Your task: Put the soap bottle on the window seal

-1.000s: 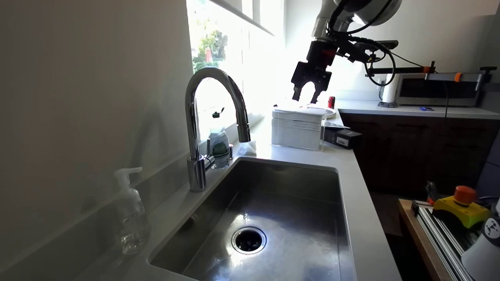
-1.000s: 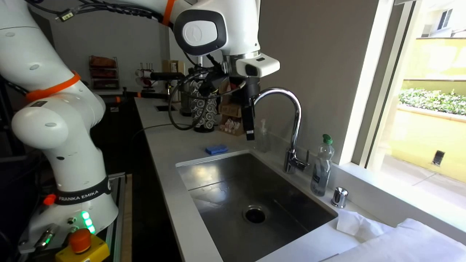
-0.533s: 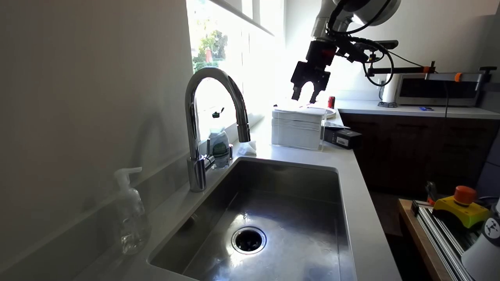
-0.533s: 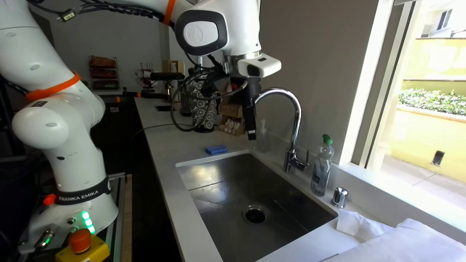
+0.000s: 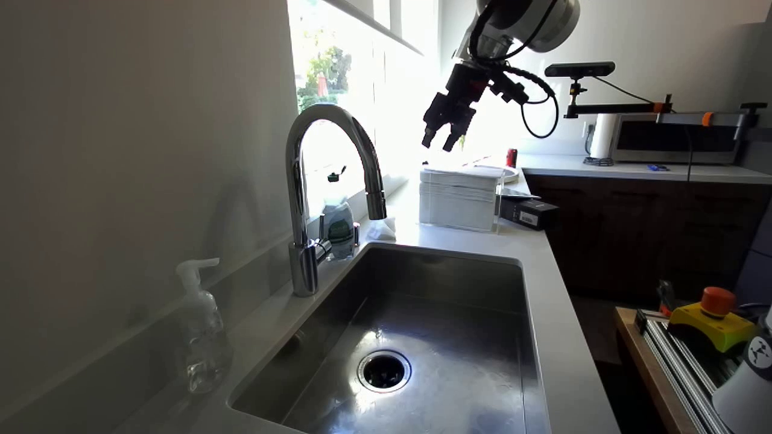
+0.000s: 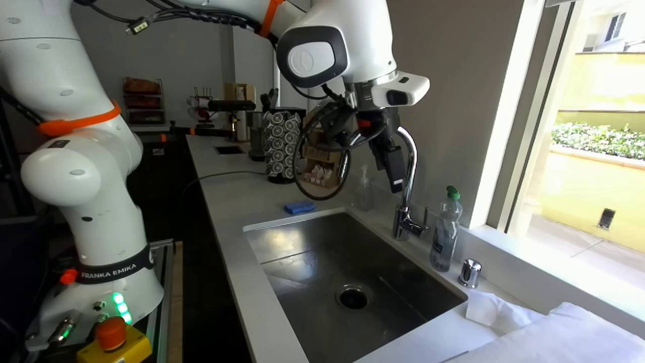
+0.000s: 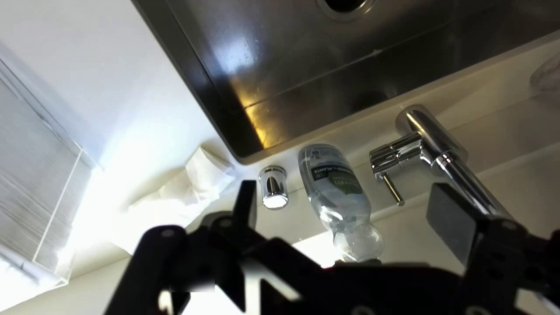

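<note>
The gripper [image 5: 438, 145] hangs tilted, fingers spread, above the pale surface [image 6: 252, 282]; lower than its fingertips, the soap bottle [image 7: 334, 188] stands beside the faucet [image 5: 297, 199], near the bright window seal [image 6: 534, 252] and dim wall [image 6: 453, 75].

My jaws have a matt black finish with smooth, flat pads [image 7: 450, 221]. The soap bottle [image 7: 341, 205] is clear, glossy plastic carrying a smooth printed label [image 7: 339, 176]; its cap [image 6: 453, 192] appears to be smooth plastic. The faucet [image 5: 297, 199] is mirror-polished metal, and so is the short cylinder [image 6: 470, 274]. The sink [image 5: 446, 274] is metal with a satin sheen. The worktop [image 5: 567, 361] is smooth and stone-like, with low gloss. The window seal [image 6: 549, 264] looks smooth; glare hides its finer texture. The thin creased sheet [image 6: 496, 311] is paper or cloth; I cannot tell which.
</note>
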Available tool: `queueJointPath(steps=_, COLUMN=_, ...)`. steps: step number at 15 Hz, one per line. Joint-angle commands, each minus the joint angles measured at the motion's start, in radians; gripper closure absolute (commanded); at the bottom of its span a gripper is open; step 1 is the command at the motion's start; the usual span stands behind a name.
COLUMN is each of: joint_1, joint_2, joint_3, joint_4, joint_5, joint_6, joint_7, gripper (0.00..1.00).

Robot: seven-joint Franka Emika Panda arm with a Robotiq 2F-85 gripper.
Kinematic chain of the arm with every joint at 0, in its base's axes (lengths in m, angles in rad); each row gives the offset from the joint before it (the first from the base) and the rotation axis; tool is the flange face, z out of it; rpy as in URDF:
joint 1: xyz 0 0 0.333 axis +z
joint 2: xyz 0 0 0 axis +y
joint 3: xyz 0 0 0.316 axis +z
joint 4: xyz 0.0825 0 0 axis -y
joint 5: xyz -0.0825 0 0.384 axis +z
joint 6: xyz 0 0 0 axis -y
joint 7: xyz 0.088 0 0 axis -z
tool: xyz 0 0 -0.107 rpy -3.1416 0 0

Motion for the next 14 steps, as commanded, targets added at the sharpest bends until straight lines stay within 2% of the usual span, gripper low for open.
queueJointPath(steps=1, joint_1=0.016, joint_2=0.125, joint_3=0.000, joint_4=0.094, joint_5=0.079, joint_6=0.054, joint_7=-0.038, gripper=0.00)
queueJointPath(steps=8, joint_1=-0.007, joint_2=0.311, joint_3=0.067, joint_4=0.223, joint_5=0.240, joint_6=0.171, joint_7=0.000, gripper=0.00)
queueJointPath(steps=14, joint_1=-0.042, joint_2=0.420, joint_3=0.137, joint_4=0.325, joint_5=0.292, joint_6=0.220, joint_7=0.075, gripper=0.00)
